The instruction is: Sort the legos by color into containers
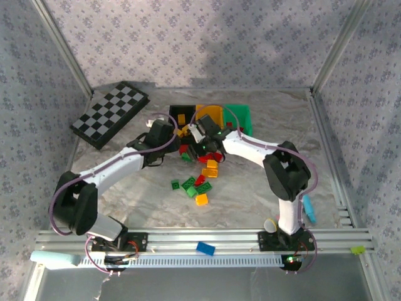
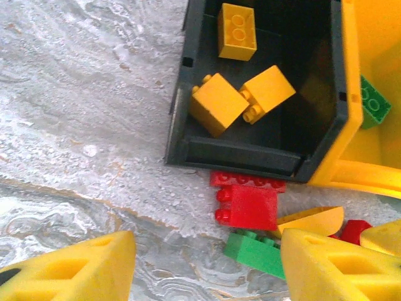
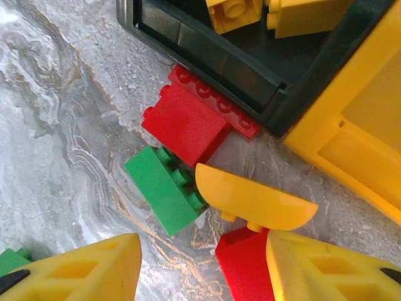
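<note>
Parted, empty right fingers framing green brick beside curved yellow piece; left fingers likewise spread; could pinch both, mis-sorting.

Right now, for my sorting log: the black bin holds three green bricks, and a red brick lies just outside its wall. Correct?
Not quite: the three bricks in the black bin are yellow, not green, as the left wrist view shows. A red brick does lie just outside its wall.

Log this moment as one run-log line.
left claw: open, empty | right claw: open, empty | black bin: three yellow bricks inside | red brick, green brick: on table near bin
</note>
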Motion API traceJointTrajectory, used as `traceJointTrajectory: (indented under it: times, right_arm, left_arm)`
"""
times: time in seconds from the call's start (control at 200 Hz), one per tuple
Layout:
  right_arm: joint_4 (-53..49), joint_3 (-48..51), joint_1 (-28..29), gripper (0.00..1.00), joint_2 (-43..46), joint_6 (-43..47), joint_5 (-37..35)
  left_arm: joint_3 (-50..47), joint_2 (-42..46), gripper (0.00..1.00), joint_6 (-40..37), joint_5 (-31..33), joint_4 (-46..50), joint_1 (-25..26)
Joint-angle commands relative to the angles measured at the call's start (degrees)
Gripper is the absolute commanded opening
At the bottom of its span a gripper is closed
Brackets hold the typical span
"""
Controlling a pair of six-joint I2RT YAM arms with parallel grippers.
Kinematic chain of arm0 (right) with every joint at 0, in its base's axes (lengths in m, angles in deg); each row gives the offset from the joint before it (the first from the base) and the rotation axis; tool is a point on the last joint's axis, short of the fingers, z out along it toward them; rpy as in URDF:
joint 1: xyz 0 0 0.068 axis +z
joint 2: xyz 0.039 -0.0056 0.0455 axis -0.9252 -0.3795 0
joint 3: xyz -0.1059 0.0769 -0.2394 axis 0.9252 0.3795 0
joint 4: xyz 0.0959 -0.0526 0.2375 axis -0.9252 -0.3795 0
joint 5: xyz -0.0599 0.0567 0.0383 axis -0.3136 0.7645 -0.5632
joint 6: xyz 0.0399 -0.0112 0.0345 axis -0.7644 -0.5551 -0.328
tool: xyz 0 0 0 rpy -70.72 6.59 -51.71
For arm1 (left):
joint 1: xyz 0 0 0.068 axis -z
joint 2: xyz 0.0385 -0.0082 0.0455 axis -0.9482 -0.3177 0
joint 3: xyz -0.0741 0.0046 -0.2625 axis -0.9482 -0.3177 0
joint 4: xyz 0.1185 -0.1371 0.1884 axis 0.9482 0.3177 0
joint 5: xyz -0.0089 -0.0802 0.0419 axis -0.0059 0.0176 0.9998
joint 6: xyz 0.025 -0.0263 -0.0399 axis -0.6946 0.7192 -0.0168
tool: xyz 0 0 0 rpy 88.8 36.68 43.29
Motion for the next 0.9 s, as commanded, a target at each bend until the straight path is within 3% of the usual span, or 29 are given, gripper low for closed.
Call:
traceJointTrajectory:
  times: [0.0, 0.285, 0.78, 0.895]
  right_arm:
    - [-5.9, -3.6, -0.2, 0.56, -2.3, 3.0, 0.0]
    - [-6.3, 0.7, -2.1, 0.56, -1.0, 3.7, -1.2]
    - [-8.3, -1.7, 0.2, 0.54, -5.9, 4.7, -4.6]
    - [-8.2, -1.1, 0.6, 0.44, -5.6, 4.6, -5.9]
  left_arm:
    - [-0.8, 2.3, 0.62, 1.2, 0.6, -0.2, -0.3]
    - [-2.5, 2.6, 0.63, 1.7, 0.5, -0.9, -0.7]
    - [-2.2, 1.6, 0.62, 1.7, -0.1, -0.8, -0.8]
    - [-2.2, 1.1, 0.62, 1.9, -0.3, -1.0, -0.8]
